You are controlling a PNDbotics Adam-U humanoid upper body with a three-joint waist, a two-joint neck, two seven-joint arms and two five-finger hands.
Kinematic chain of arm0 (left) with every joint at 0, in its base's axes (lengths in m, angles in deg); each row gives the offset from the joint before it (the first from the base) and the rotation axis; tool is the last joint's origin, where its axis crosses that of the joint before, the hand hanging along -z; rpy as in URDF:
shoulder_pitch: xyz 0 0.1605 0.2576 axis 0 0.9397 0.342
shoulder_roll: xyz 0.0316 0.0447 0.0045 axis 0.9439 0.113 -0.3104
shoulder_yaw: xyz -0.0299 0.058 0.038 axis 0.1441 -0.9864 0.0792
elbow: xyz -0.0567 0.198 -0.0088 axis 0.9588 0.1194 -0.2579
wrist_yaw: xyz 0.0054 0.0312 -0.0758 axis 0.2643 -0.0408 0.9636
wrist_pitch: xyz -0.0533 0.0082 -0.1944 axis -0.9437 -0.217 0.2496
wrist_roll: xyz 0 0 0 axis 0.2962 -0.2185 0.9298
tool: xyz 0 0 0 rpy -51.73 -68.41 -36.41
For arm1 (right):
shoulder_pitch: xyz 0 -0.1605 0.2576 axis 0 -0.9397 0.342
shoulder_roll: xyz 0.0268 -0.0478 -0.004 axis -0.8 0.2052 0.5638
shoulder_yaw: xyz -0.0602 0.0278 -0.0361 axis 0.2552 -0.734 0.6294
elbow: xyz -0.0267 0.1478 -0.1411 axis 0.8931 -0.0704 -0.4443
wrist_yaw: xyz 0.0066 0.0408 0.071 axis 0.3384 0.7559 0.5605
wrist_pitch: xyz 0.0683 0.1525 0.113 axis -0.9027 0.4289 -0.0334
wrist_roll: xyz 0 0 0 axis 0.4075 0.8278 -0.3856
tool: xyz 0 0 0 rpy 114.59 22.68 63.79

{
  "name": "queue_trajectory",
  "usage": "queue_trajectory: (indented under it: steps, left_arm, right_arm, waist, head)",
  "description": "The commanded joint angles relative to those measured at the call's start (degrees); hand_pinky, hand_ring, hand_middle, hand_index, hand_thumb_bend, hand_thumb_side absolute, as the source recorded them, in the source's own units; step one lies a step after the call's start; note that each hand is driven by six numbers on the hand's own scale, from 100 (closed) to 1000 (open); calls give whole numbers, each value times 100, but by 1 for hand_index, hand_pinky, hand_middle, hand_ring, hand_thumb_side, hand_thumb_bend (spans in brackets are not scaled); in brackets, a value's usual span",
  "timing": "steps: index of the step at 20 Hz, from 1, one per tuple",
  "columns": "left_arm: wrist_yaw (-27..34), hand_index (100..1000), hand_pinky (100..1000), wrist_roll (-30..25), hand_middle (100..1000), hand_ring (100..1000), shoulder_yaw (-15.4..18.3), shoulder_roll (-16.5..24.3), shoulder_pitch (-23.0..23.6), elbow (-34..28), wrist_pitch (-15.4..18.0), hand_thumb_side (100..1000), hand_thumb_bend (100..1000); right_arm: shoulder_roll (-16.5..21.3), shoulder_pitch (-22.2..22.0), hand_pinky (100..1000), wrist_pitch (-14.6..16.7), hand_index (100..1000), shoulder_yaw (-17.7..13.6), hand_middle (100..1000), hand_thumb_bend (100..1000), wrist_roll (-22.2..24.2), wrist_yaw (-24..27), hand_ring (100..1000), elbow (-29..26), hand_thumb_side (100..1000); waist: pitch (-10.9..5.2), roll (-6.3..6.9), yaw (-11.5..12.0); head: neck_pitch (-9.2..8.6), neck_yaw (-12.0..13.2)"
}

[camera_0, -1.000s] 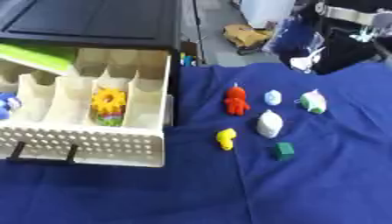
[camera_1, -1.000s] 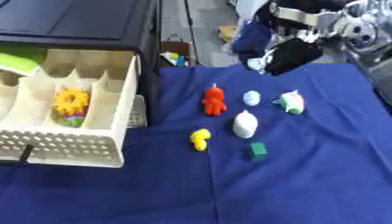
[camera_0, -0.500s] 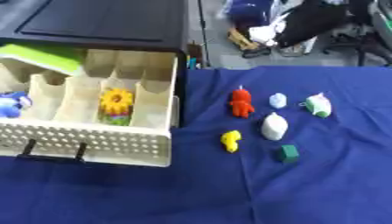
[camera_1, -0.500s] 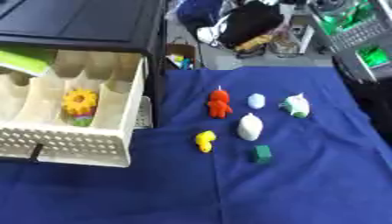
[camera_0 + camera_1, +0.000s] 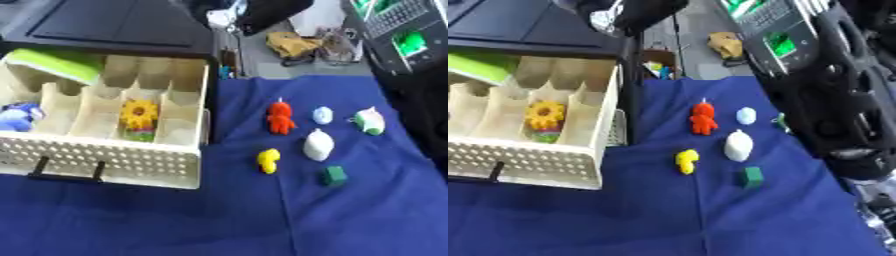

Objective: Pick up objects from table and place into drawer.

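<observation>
Right arm: a black right arm (image 5: 833, 100) ran down the right edge of the right eye view; its hand could not be made out, so whether it was open or closed could not be told.
Objects relative to the arm: the loose toys lay on the blue cloth (image 5: 262, 220) to the left of the arm, apart from it, and nothing touched them.
Red figure: the red figure (image 5: 280, 117) lay nearest the drawer among the far toys, its long axis running away from the robot, head toward the far edge.
Pale blue piece: a small rounded pale blue piece (image 5: 323, 115) sat just right of the red figure.
White and green piece: a white and green piece (image 5: 369, 121) lay farthest right, partly hidden by the arm in the right eye view.
White piece: an egg-shaped white piece (image 5: 318, 145) lay just nearer than the pale blue piece, its long axis near to far.
Yellow piece: the yellow piece (image 5: 269, 160) lay nearer and left of the white piece, also lengthwise near to far.
Green cube: the green cube (image 5: 334, 176) sat nearest the robot, right of the yellow piece.
Drawer: the cream drawer (image 5: 114, 160) stood pulled out from a black cabinet (image 5: 122, 22) at the left, split by dividers into compartments, with a dark handle (image 5: 66, 172) on its perforated front.
Drawer contents: a yellow flower toy (image 5: 138, 115) sat in a middle compartment, a blue toy (image 5: 17, 116) in a compartment at the left edge, and a lime green item (image 5: 57, 65) across the back left.
</observation>
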Motion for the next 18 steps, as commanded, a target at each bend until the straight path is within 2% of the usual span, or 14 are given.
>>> queue_trajectory:
  steps: [1, 6, 10, 13, 18]
  left_arm:
    - [38, 850, 440, -43, 641, 643, -19, 88, -69, -74, 1, 1000, 267]
    - [58, 850, 440, -66, 641, 644, -30, 68, -92, -74, -7, 1000, 267]
    - [70, 850, 440, -80, 641, 644, -37, 56, -108, -74, -19, 1000, 266]
    - [69, 850, 440, -85, 641, 644, -36, 49, -114, -74, -25, 1000, 265]
    - [64, 850, 440, -86, 642, 645, -34, 43, -120, -74, -29, 1000, 265]
  right_arm:
    - [-209, 201, 581, 42, 568, -31, 420, 260, -29, -82, 617, 187, 538]
    - [-573, 267, 588, 72, 583, 29, 436, 281, -49, -97, 630, 460, 546]
    - [-763, 284, 618, 116, 646, 82, 488, 324, -19, -86, 690, 560, 582]
    - [-819, 265, 671, 169, 726, 126, 566, 404, 99, -71, 753, 629, 593]
    - [-808, 221, 690, 235, 755, 128, 601, 461, 224, -60, 771, 629, 586]
  waist:
    - [-79, 22, 28]
    - [-55, 21, 91]
    - [-42, 14, 115]
    - [-31, 10, 125]
    - [-16, 12, 120]
  head:
    - [8, -46]
    - [-20, -86]
    - [-35, -106]
    - [-40, -106]
    - [-48, -93]
